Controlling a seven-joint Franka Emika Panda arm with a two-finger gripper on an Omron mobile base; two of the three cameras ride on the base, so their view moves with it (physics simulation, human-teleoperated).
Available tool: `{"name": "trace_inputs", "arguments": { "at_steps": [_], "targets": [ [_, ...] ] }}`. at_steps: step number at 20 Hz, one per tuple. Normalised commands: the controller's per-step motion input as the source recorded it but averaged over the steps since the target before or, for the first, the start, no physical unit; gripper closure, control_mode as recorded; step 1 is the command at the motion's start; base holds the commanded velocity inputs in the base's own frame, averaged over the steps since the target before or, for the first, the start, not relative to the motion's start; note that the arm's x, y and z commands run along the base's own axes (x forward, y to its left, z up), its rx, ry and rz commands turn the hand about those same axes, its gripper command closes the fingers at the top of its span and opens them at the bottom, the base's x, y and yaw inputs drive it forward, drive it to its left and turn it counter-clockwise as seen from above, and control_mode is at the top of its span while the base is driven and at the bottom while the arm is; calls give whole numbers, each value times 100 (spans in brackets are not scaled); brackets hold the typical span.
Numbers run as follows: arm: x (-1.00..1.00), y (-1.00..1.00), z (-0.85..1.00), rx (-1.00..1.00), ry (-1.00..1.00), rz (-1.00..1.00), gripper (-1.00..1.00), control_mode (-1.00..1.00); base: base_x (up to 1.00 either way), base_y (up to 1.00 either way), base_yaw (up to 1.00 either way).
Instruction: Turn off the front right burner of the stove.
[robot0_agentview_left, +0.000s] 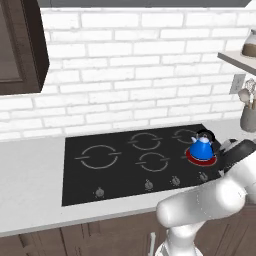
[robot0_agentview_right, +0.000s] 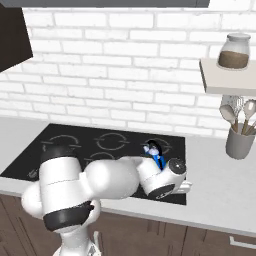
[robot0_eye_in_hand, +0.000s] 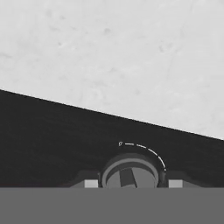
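No readable text, brand or number shows on anything here but a small 0 by the knob in the hand view.

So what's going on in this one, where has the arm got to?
The arm is reaching over the right end of the stove. The front right burner glows red under a small blue kettle, so it is not yet off. In the hand view the gripper is right at a round grey knob on the black glass, one fingertip on each side. Whether the fingers are pressing the knob cannot be told.

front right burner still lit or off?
On. The front right burner glows as a red ring under the blue kettle; the other rings on the stove are grey.
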Motion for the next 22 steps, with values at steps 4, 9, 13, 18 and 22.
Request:
{"name": "trace_inputs", "arguments": {
  "at_steps": [4, 9, 13, 18, 22],
  "targets": [
    [11, 0, 0, 3, 17, -71, 100, -100, 0, 0, 0],
    [2, -7, 0, 6, 14, -71, 100, -100, 0, 0, 0],
    [-5, -17, 2, 6, 1, -63, 100, -100, 0, 0, 0],
    [0, -4, -14, 0, -1, -75, 100, -100, 0, 0, 0],
    [-25, -18, -1, 2, -12, -49, 100, -100, 0, 0, 0]
  ]
}}
